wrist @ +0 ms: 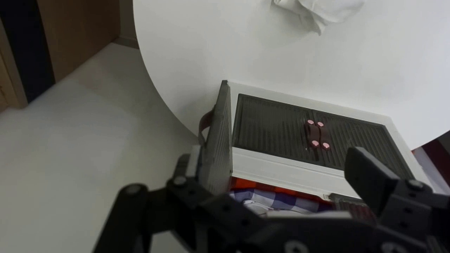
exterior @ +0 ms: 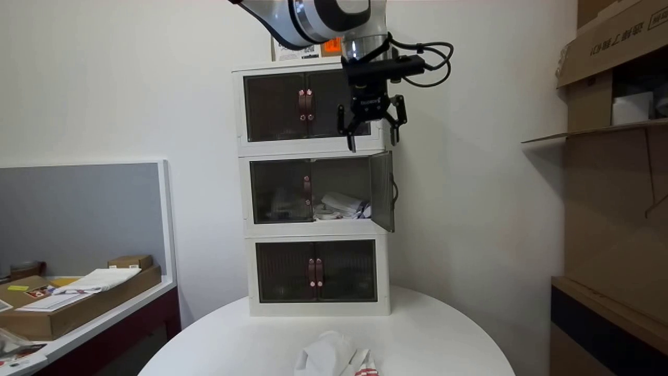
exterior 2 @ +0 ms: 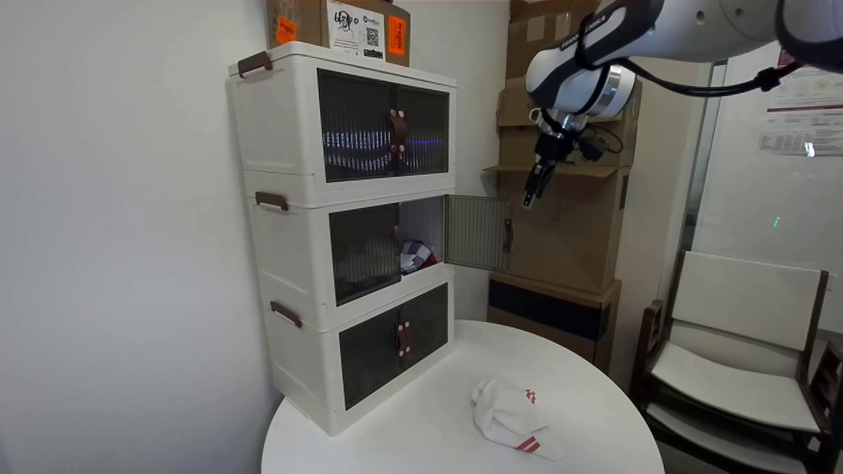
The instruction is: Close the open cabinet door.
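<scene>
1. Door [exterior: 382,192] stands swung out from the middle tier of the cabinet [exterior: 313,230], its inner side exposed.
2. Lowering straight down could land one of the fingers [wrist: 371,181] on the door's top edge, because the gripper [exterior: 373,141] lines up above it in an exterior view.
3. Pushing on the inner side would likely force it wider; the outer side, with the handle [exterior 2: 508,236], is the one to press.
4. A finger could snag in that looped handle, and cloth [exterior: 340,203] slumping forward inside might stop the door short.
5. The fingers are spread wide and hold nothing; one overlaps the door in the wrist view, but both exterior views show them apart from it.
</scene>
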